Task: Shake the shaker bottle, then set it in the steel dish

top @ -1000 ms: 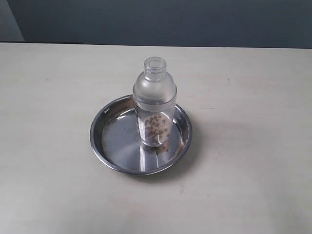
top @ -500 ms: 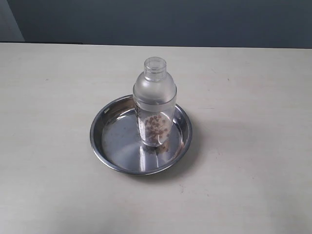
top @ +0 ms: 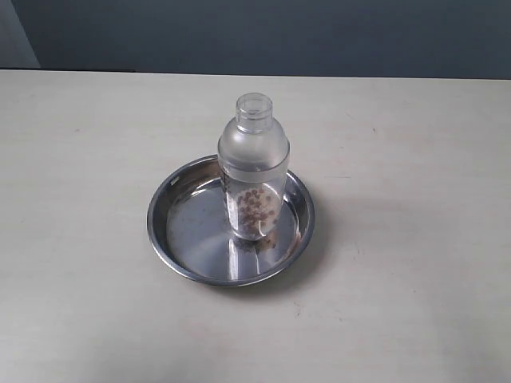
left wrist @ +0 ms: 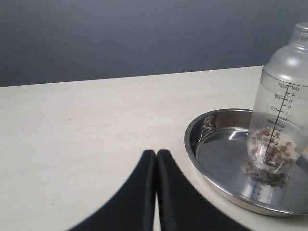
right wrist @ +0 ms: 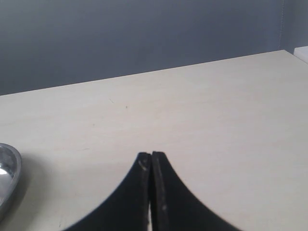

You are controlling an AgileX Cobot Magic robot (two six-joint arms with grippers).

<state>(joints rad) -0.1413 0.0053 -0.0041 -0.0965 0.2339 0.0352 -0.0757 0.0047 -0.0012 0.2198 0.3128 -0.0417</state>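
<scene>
The frosted shaker bottle (top: 253, 163) stands upright inside the steel dish (top: 180, 239), right of the dish's centre, with brown grains at its bottom. The left wrist view shows the same bottle (left wrist: 281, 120) with its printed marks, standing in the dish (left wrist: 211, 168). My left gripper (left wrist: 156, 153) is shut and empty, well apart from the dish's rim. My right gripper (right wrist: 151, 154) is shut too, holding nothing, over bare table, with only the dish's edge (right wrist: 10, 180) showing to one side. Neither gripper appears in the exterior view.
The pale tabletop (top: 415, 279) spreads wide around the dish. A dark grey wall (top: 263, 36) runs behind the table's far edge. A table corner (right wrist: 293, 53) shows in the right wrist view.
</scene>
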